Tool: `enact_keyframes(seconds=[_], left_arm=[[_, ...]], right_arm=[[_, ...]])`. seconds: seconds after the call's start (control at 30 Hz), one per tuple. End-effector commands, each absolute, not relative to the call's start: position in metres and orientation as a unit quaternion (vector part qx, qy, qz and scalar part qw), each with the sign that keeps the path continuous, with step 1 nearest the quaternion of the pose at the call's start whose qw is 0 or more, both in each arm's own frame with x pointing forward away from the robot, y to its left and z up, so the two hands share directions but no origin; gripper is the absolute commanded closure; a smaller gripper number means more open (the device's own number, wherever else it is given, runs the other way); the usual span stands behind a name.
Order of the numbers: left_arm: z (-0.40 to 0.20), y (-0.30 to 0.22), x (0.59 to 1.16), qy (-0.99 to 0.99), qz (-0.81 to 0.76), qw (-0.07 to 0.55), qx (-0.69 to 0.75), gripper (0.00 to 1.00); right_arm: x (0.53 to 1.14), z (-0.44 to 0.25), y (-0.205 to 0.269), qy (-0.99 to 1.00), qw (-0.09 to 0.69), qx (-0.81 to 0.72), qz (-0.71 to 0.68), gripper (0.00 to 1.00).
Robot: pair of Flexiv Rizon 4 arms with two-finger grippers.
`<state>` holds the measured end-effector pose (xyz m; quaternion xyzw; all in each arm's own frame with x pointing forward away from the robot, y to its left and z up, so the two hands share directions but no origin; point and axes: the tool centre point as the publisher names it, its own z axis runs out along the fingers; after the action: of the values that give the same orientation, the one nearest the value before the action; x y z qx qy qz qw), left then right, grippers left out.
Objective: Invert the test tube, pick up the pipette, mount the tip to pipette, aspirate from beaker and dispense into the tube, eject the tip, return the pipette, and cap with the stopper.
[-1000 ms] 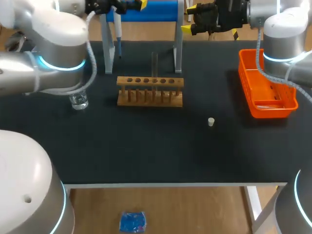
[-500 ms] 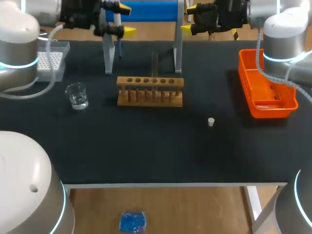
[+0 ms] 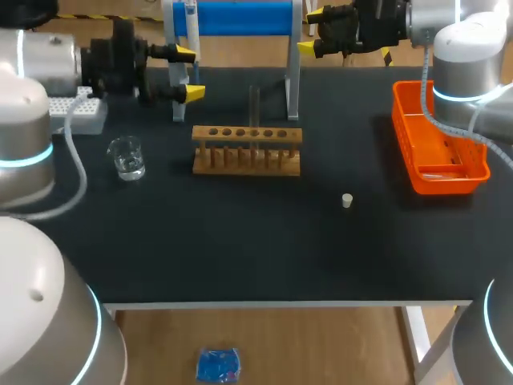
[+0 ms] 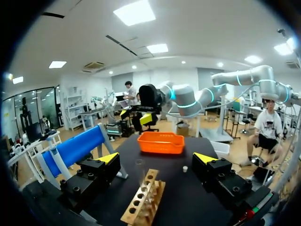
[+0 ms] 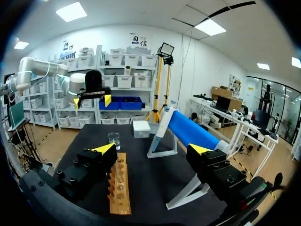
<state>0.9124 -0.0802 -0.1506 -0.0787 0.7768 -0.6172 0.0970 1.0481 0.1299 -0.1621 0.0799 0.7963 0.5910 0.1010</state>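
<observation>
A wooden tube rack (image 3: 247, 149) stands mid-table with a clear test tube (image 3: 254, 103) upright in it. A glass beaker (image 3: 127, 157) sits to its left, and a small white stopper (image 3: 347, 200) lies to its right. The pipette (image 3: 191, 13) hangs on the blue-topped stand (image 3: 237, 18) at the back. My left gripper (image 3: 190, 73) is open beside the stand's left leg, pointing right; its own view looks along the rack (image 4: 143, 202) between its fingers (image 4: 108, 158). My right gripper (image 3: 311, 30) is open at the back, right of the stand, above the rack's (image 5: 120, 188) line.
A white tip box (image 3: 76, 112) sits at the back left, under my left arm. An orange basket (image 3: 437, 144) stands at the right edge. The stand's legs (image 3: 293, 80) rise behind the rack. The front half of the black table holds only the stopper.
My left arm has swung back toward the left and lowered, bringing its open gripper beside the stand's left leg and uncovering the tip box. The right arm has not moved.
</observation>
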Motion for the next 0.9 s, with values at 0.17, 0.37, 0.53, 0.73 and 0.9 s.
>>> enact_keyframes(seconds=[0.17, 0.37, 0.53, 0.73, 0.9], left_arm=[[-0.161, -0.093, 0.892, 0.725, -0.586, 0.265, -0.247, 0.0], [-0.173, -0.104, 0.902, 0.728, -0.571, 0.263, -0.272, 0.0], [-0.18, -0.108, 0.914, 0.73, -0.571, 0.256, -0.275, 0.0], [-0.185, -0.113, 0.92, 0.734, -0.57, 0.248, -0.274, 0.0], [-0.189, -0.116, 0.919, 0.737, -0.568, 0.242, -0.275, 0.0]], right_arm=[[1.048, -0.161, 0.13, 0.797, 0.101, 0.08, 0.59, 0.0], [1.048, -0.161, 0.13, 0.797, 0.101, 0.08, 0.59, 0.0], [1.048, -0.161, 0.13, 0.797, 0.101, 0.08, 0.59, 0.0], [1.048, -0.161, 0.13, 0.797, 0.101, 0.08, 0.59, 0.0], [1.048, -0.161, 0.13, 0.797, 0.101, 0.08, 0.59, 0.0]])
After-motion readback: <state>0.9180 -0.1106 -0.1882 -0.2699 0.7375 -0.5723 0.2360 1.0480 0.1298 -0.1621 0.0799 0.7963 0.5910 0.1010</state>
